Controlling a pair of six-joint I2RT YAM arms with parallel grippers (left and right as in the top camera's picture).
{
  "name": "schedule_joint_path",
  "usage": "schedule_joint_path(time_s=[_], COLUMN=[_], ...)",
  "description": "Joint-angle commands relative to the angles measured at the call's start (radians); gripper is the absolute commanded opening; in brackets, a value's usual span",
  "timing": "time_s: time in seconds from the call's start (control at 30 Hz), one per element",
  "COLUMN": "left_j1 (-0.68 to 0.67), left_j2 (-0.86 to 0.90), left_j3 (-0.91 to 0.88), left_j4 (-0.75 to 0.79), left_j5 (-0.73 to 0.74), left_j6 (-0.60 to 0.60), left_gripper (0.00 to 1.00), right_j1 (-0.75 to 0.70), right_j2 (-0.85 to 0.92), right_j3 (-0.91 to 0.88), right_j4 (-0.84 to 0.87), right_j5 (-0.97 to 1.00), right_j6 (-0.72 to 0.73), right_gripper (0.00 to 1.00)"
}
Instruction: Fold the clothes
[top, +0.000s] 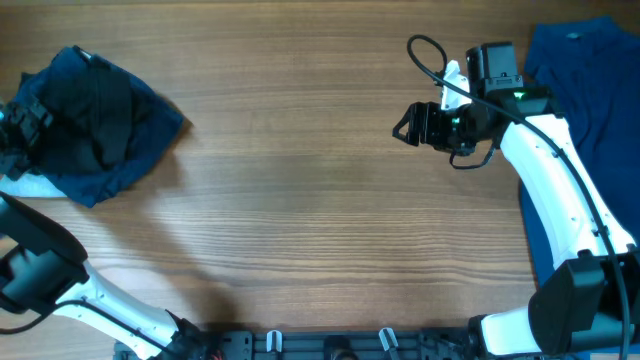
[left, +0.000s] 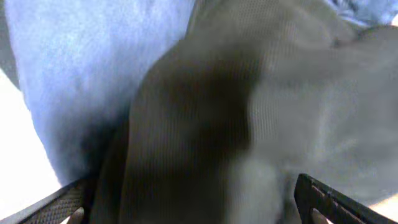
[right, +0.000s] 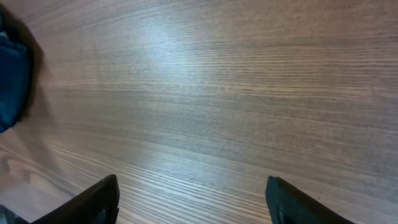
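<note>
A black garment (top: 100, 115) lies crumpled on top of a blue shirt (top: 140, 150) at the far left of the table. My left gripper (top: 22, 128) is at the left side of this pile. In the left wrist view its fingers (left: 196, 208) are spread wide, right over the black fabric (left: 249, 106), with blue fabric (left: 81, 68) beside it. My right gripper (top: 405, 125) is open and empty above bare wood right of centre (right: 193, 199). Another blue shirt (top: 590, 90) lies at the right edge under the right arm.
Something white (top: 30, 186) shows under the left pile's front edge. The wooden table (top: 300, 220) stretches between the two heaps. A dark blue cloth edge (right: 12, 81) shows at the left of the right wrist view.
</note>
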Motion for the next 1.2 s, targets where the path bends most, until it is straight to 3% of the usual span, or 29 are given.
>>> schedule_joint_path(time_s=[0.0, 0.1, 0.23, 0.3, 0.43, 0.47, 0.57, 0.73, 1.07, 1.17], left_j1=[0.000, -0.040, -0.287, -0.475, -0.807, -0.893, -1.072, -1.189, -1.202, -1.202], left_j2=[-0.144, -0.247, -0.426, -0.494, -0.537, -0.536, -0.531, -0.526, -0.526, -0.526], left_j3=[0.169, 0.246, 0.247, 0.247, 0.246, 0.245, 0.217, 0.199, 0.199, 0.199], left_j4=[-0.095, -0.192, -0.292, -0.327, -0.422, -0.454, -0.493, -0.479, -0.474, -0.475], left_j5=[0.022, 0.164, 0.158, -0.032, -0.376, -0.446, -0.565, -0.571, -0.571, -0.571], left_j6=[-0.041, 0.050, 0.154, 0.126, -0.040, -0.096, -0.211, -0.210, -0.210, -0.210], left_gripper=[1.00, 0.99, 1.00, 0.99, 1.00, 1.00, 1.00, 1.00, 1.00, 1.00], right_j1=[0.003, 0.003, 0.003, 0.003, 0.003, 0.003, 0.003, 0.003, 0.004, 0.004], right_j2=[-0.011, -0.055, -0.214, -0.316, -0.499, -0.542, -0.625, -0.662, -0.571, -0.635], right_j3=[0.004, 0.009, 0.045, 0.048, 0.048, 0.048, 0.048, 0.048, 0.045, 0.016], right_j4=[0.007, 0.048, 0.117, 0.147, 0.175, 0.168, 0.120, 0.061, 0.054, 0.047], right_j5=[-0.011, -0.013, -0.024, -0.024, -0.023, -0.023, -0.023, -0.023, -0.023, -0.017], right_j6=[0.000, -0.004, -0.016, -0.028, -0.060, -0.060, -0.060, -0.056, -0.049, -0.055], right_gripper=[0.73, 0.73, 0.74, 0.78, 0.88, 0.99, 1.00, 1.00, 1.00, 1.00])
